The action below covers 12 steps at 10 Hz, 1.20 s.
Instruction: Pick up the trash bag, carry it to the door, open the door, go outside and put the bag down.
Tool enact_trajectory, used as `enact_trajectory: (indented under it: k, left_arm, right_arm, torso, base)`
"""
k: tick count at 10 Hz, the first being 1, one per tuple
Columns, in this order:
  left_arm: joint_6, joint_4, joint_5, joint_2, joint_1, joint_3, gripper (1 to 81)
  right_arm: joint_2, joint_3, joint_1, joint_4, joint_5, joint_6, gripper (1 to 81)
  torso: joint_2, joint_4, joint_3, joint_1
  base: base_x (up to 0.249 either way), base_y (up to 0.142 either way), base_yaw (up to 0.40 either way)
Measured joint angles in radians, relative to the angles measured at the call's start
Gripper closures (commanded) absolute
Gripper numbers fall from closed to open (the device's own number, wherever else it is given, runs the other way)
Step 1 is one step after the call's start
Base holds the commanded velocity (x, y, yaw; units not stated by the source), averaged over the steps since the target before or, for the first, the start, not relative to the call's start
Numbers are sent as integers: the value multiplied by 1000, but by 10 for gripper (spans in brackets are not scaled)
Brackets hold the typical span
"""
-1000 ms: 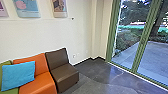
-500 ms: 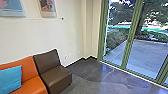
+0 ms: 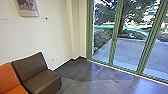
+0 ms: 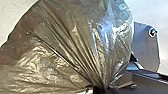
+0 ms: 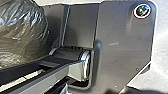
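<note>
Head view, going left to right: I have an orange seat (image 3: 7, 76) at the near left, a brown armless chair (image 3: 42, 80) beside it, then the pale wall (image 3: 60, 35) running back to its corner, and on the right the green-framed glass doors (image 3: 114, 40) with the paved yard (image 3: 132, 50) beyond. I read this as the carrying step, bag in hand and the doorway not yet reached.

The trash bag (image 4: 72, 50) hangs at the left arm; its thin, shiny plastic pleats in to a tight neck where the left fingers (image 4: 100, 89) appear closed on it. For the right gripper, I cannot tell its state.

To carry this well, I'd hold the left wrist steady and drive gently, since a full-looking bag on a gathered neck could swing, slip or tear. I'd give the brown chair's front corner a wide berth and keep the plastic off my own base. Over the dark, glossy floor (image 3: 92, 77) I'd make soft starts and stops, and line up squarely with the glass. I can't tell from here which panel opens, so I'd want the handle found before committing the free arm, leaving the bag's grip undisturbed.
</note>
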Motion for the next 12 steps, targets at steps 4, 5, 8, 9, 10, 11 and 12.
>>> enact_trajectory:
  k: [4,5,8,9,10,11,12]
  left_arm:
    - [0,0,0,0,0,0,811]
    - [0,0,0,0,0,0,811]
    - [0,0,0,0,0,0,811]
    - [0,0,0,0,0,0,811]
    - [0,0,0,0,0,0,811]
    - [0,0,0,0,0,0,811]
    - [0,0,0,0,0,0,811]
  right_arm:
    - [0,0,0,0,7,0,10]
    - [0,0,0,0,8,0,10]
    - [3,0,0,0,8,0,10]
    - [3,0,0,0,8,0,10]
    - [3,0,0,0,8,0,10]
    - [3,0,0,-1,8,0,10]
    - [3,0,0,-1,8,0,10]
  torso:
    - [0,0,0,0]
    - [0,0,0,0]
    - [0,0,0,0]
    - [0,0,0,0]
    - [0,0,0,0]
    - [0,0,0,0]
    - [0,0,0,0]
  base:
    - [0,0,-384]
    - [0,0,-386]
    - [0,0,-389]
    - [0,0,-394]
    - [0,0,-395]
    - [0,0,-395]
    - [0,0,-395]
